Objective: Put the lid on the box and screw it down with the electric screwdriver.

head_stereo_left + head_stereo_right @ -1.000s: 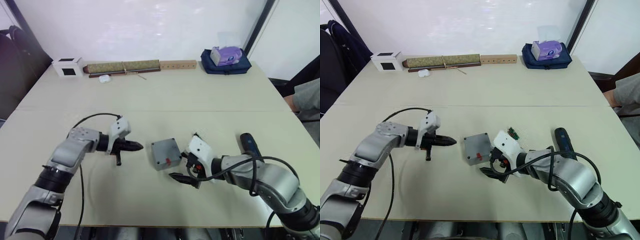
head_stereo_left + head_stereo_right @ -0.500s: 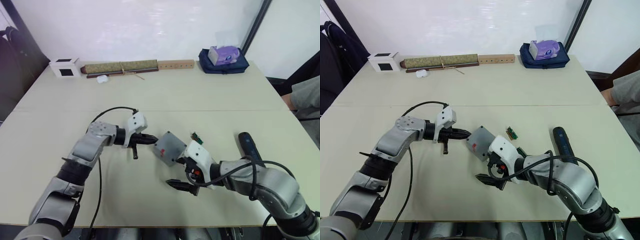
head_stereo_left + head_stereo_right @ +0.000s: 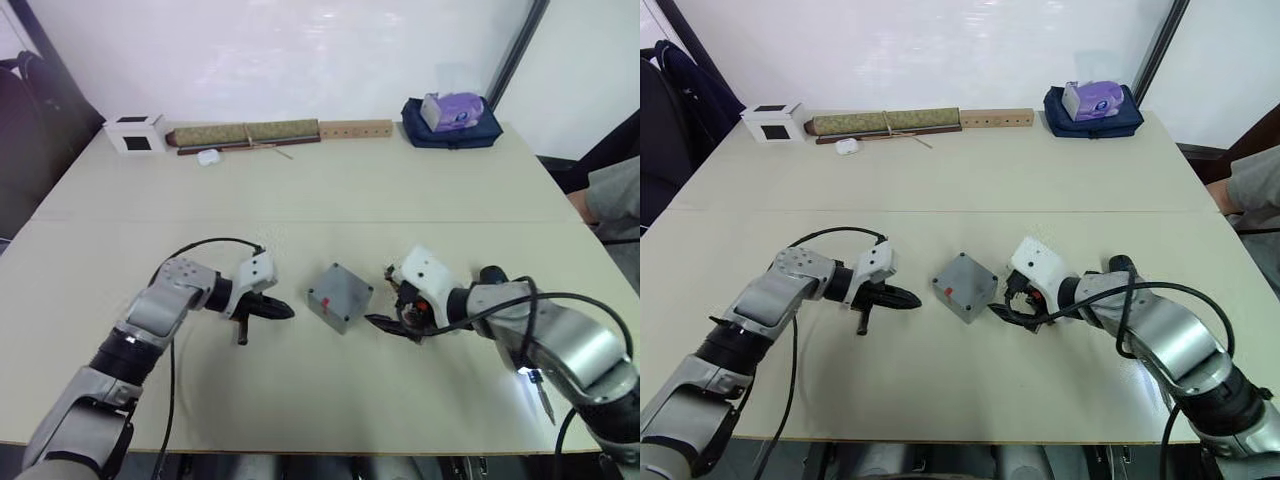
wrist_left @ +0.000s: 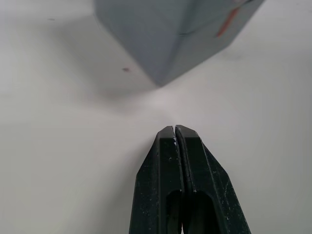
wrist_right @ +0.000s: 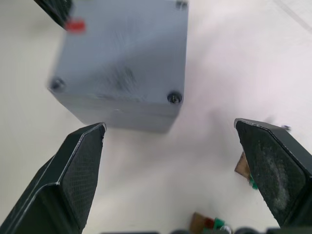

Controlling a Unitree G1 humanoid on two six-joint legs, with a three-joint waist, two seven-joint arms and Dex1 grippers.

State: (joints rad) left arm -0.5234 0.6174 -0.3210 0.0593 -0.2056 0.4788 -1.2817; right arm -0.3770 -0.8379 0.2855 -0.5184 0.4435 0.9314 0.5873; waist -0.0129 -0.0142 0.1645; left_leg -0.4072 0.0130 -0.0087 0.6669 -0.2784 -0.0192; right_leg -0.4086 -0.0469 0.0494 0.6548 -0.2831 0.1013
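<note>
The box [image 3: 964,286] sits mid-table, apart from both flanking end effectors.

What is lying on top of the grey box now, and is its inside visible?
The lid with a small red mark sits on top of the box, with screws showing at its corners. The lid covers the opening, so nothing of the box's inside can be seen.
</note>
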